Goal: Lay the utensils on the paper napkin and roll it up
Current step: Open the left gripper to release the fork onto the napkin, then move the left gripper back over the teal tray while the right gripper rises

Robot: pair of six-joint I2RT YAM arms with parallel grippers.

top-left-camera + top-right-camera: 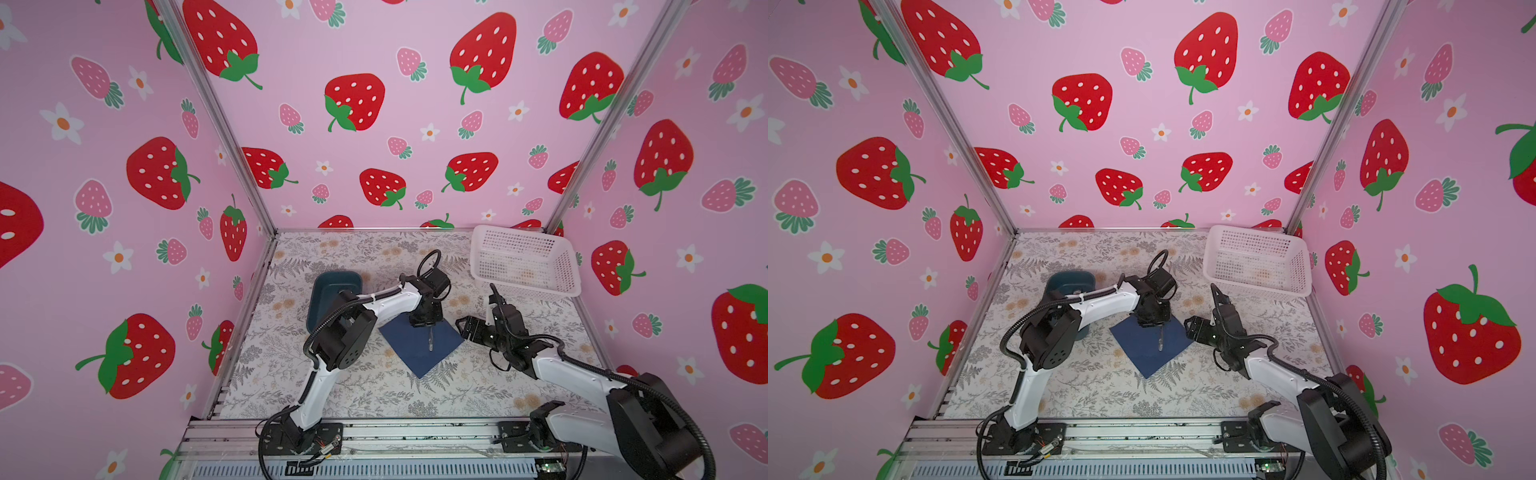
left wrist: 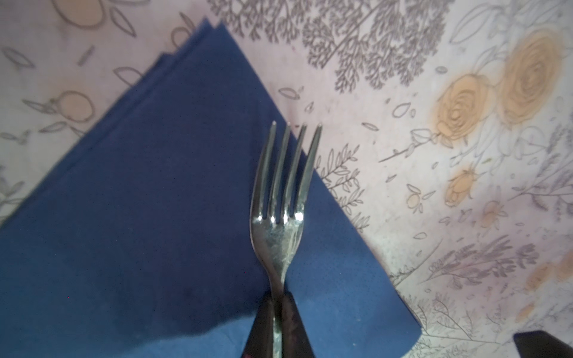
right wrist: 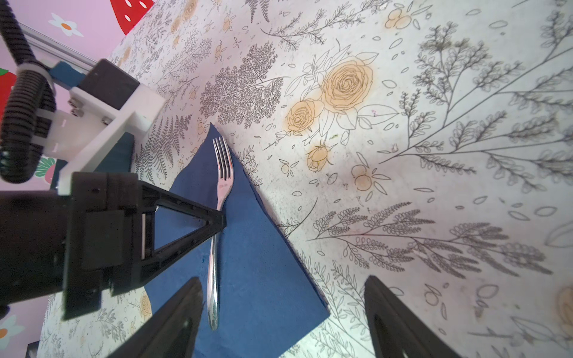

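While the right gripper (image 3: 282, 279) hangs open, the left gripper (image 2: 278, 300) pinches the fork (image 2: 280, 235) — over the napkin (image 2: 139, 201).

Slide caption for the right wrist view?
Left tool pinches a fork over the navy paper napkin; right tool hovers open in the foreground.

No writing, label, brand or number is legible anywhere here.

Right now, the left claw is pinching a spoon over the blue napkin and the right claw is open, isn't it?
Almost. It is a fork, not a spoon: the left wrist view shows its four prongs. The left claw is pinching it over the blue napkin and the right claw is open.
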